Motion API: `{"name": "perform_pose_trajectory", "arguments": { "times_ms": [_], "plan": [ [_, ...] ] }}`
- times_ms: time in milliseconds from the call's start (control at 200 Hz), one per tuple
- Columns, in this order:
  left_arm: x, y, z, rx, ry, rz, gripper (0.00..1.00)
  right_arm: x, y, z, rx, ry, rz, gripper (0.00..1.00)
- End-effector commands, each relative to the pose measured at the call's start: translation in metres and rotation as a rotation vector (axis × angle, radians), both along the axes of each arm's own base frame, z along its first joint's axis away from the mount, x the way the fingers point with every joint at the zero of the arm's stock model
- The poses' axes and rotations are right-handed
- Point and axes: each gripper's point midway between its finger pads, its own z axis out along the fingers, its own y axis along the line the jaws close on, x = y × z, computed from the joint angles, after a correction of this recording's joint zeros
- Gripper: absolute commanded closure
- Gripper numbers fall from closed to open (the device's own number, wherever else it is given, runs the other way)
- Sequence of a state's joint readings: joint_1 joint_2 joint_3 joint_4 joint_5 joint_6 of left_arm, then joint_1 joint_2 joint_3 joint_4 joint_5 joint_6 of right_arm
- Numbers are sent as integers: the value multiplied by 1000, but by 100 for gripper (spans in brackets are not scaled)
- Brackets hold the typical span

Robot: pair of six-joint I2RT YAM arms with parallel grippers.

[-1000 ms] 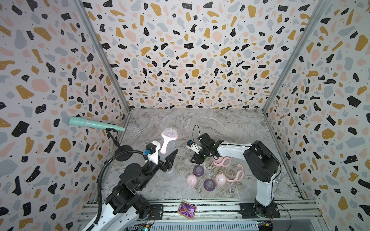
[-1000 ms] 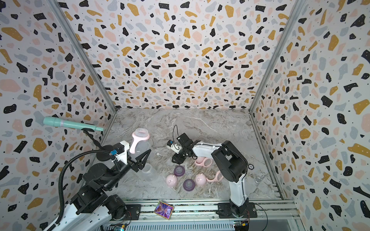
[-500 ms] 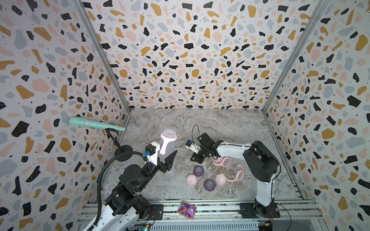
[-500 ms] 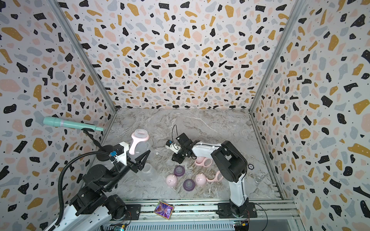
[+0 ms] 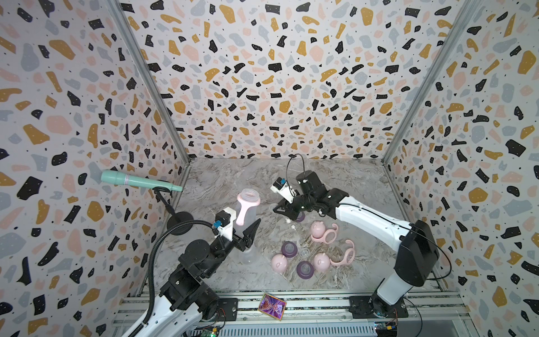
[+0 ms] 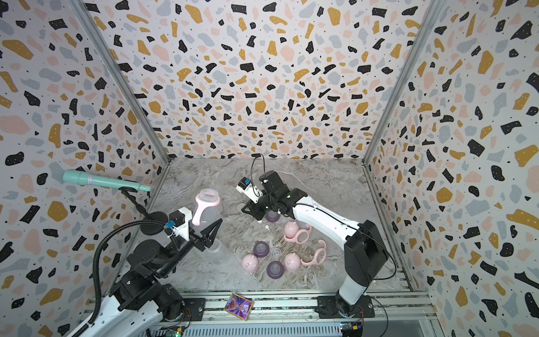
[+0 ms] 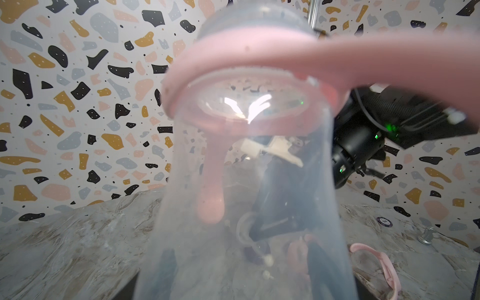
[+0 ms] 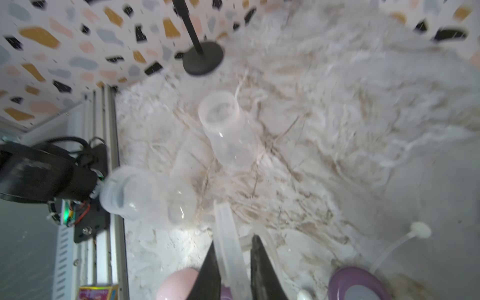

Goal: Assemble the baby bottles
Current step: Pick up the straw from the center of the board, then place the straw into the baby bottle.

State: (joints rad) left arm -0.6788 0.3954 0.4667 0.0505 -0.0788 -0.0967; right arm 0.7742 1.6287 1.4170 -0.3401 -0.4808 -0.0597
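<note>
- The left gripper (image 5: 243, 227) is clamped round a clear bottle (image 5: 248, 207) that wears a pink collar (image 5: 241, 213). It holds the bottle mouth up above the tabletop (image 5: 221, 181), left of centre.
- The right gripper (image 8: 233, 240) is raised above mid-tabletop, pinching a clear soft piece (image 8: 225, 220).
- Pink caps (image 5: 279, 261), purple rings (image 5: 289, 249) and loose collars (image 5: 347, 253) lie at the near right.
- A bare bottle (image 5: 248, 258) lies below the left gripper.

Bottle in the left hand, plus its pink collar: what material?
Bottle: clear, faintly frosted plastic, seemingly rigid; the right arm shows through it in the left wrist view. Collar: opaque pink plastic, matte, smooth moulded handles; possibly softer rubber, cannot tell.
</note>
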Motion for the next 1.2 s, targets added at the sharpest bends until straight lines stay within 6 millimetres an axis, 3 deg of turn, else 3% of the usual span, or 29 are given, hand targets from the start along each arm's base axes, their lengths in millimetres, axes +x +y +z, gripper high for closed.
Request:
{"name": "perform_pose_trajectory", "arguments": {
  "times_ms": [0,260,406,511,746,1197],
  "plan": [
    [-1,-8,22,-43,-74,-40,100,-17,-14,50,27,-2,5,94],
    [2,-35,5,72,-78,-150,100,-38,-31,134,80,-91,-1,95],
    [7,-46,-10,151,-49,-185,100,-55,-29,178,131,-148,33,96],
    [10,-54,-14,172,-35,-211,100,-67,-22,198,160,-172,67,96],
    [12,-61,-20,182,-35,-236,100,-81,-17,214,173,-192,97,96],
    [1,-67,-17,172,-75,-302,100,-91,-21,212,206,-177,115,97]
  ]
}}
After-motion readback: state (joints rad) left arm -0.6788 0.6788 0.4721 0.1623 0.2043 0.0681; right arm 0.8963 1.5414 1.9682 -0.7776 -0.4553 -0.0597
